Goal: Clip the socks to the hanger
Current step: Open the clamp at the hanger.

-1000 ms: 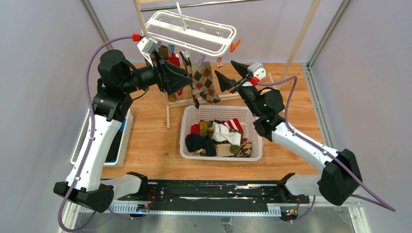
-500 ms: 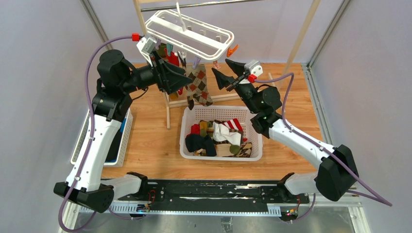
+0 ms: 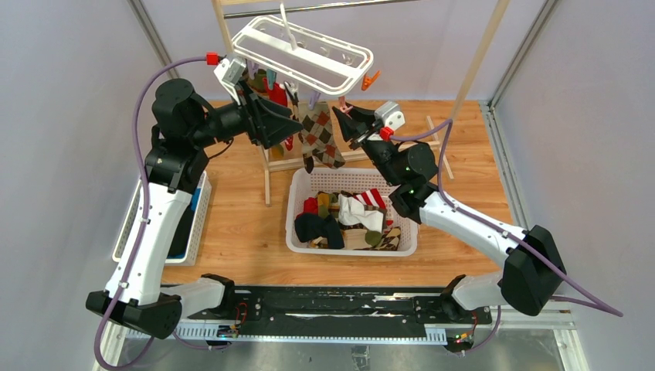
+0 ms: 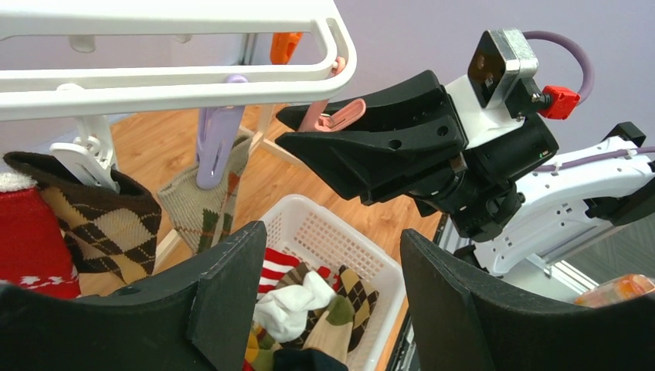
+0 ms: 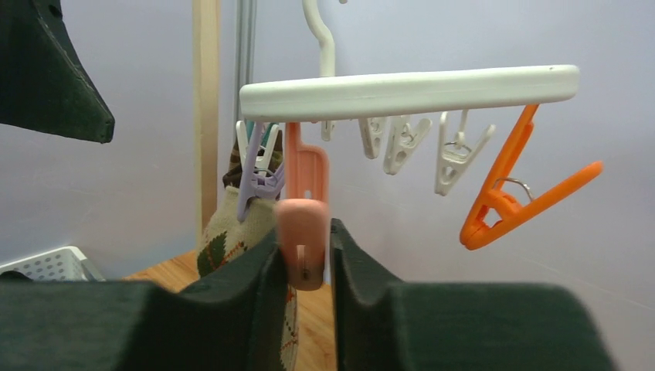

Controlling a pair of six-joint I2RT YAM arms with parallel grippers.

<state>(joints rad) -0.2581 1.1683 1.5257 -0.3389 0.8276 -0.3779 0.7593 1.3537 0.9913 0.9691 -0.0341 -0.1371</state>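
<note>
Hanger: the white hanger (image 3: 341,74) hangs by its hook at the back, above and behind the basket (image 3: 297,192).
Done so far: four socks hang at its left end. They are an olive sock, a red sock (image 4: 27,251), a brown argyle sock (image 4: 93,224), and a tan argyle sock (image 4: 202,210) under the lilac clip (image 4: 215,147).
Left to do: a heap of socks (image 3: 349,216) lies in the basket. The orange clip and all but one of the white clips (image 5: 402,143) hang bare.
Right claw (image 5: 303,241): clamped on the pink clip (image 5: 302,224), with no sock in the clip.
Left claw (image 4: 332,263): fingers apart, nothing between them, up beside the hung socks.
Progress: under halfway, I'd say, as most of the pile waits.
</note>
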